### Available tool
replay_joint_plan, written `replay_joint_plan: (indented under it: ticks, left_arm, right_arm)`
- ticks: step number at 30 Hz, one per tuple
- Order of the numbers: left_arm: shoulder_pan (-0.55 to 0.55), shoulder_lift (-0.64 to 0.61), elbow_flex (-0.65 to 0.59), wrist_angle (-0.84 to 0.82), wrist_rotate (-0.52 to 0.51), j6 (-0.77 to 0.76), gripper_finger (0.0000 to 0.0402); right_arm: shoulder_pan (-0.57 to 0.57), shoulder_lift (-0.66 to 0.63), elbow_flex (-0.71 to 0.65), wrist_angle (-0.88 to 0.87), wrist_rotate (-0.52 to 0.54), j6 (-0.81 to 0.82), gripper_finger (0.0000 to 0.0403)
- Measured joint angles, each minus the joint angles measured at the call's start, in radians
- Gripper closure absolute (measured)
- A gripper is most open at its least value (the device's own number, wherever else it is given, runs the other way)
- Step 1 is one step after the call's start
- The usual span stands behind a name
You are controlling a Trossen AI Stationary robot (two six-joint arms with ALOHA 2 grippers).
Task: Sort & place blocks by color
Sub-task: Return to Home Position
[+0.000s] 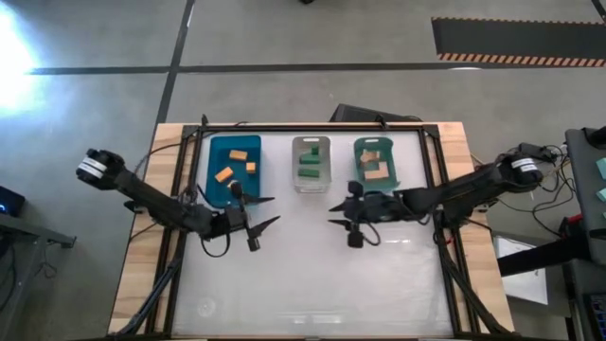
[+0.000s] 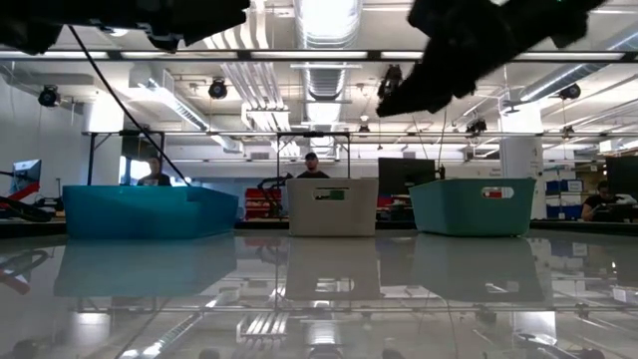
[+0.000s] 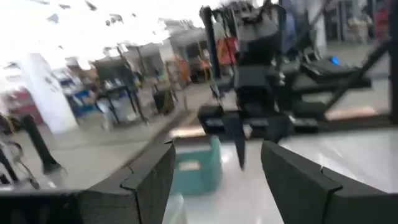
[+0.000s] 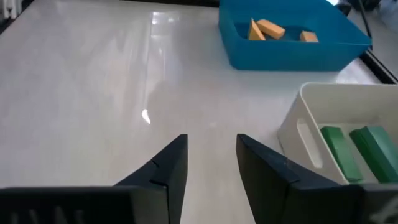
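Three bins stand in a row along the 12 o'clock edge of the white surface, seen from above: the blue bin at 11 o'clock, the clear bin at 12 and the teal bin at 1. All the blocks in view lie inside them. The orange blocks are in the blue bin, the green blocks in the clear bin and the tan blocks in the teal bin.

The left hand hangs above the surface at 7 o'clock from the clear bin, just beside the blue bin's near corner, with its fingers spread wide around nothing. The right hand hangs at 5 o'clock from the clear bin, facing the left one. Its fingers are parted by a narrower gap and likewise hold nothing. The low view shows both arms well above the bins' rims.
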Motion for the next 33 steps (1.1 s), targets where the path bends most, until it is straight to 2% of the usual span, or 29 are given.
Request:
replay_joint_plan:
  ticks: [6, 9, 12, 17, 25, 28, 33]
  left_arm:
    - [0.0, -0.21, 0.0, -0.592, 0.036, -0.276, 0.0179]
    - [0.0, -0.303, -0.013, -0.765, 0.037, -0.373, 0.0192]
    - [0.0, -0.365, -0.059, -0.753, 0.039, -0.378, 0.0222]
    - [0.0, -0.454, -0.157, -0.696, 0.044, -0.378, 0.0289]
    - [0.0, -0.582, -0.245, -0.663, 0.044, -0.378, 0.0379]
    - [0.0, -0.623, -0.272, -0.661, 0.044, -0.378, 0.0398]
    - [0.0, -0.683, -0.319, -0.641, 0.043, -0.377, 0.0397]
  right_arm:
    - [-0.027, -0.111, -0.231, 0.244, -0.003, -0.03, 0.029]
    - [-0.058, -0.174, -0.309, 0.306, -0.007, -0.044, 0.0298]
    - [-0.094, -0.255, -0.358, 0.32, -0.012, -0.047, 0.0307]
    - [-0.155, -0.385, -0.415, 0.32, -0.113, -0.062, 0.0325]
    - [-0.202, -0.564, -0.495, 0.318, -0.135, -0.094, 0.0351]
    - [-0.212, -0.615, -0.525, 0.317, -0.139, -0.092, 0.0359]
    - [-0.213, -0.685, -0.565, 0.298, -0.139, -0.095, 0.0365]
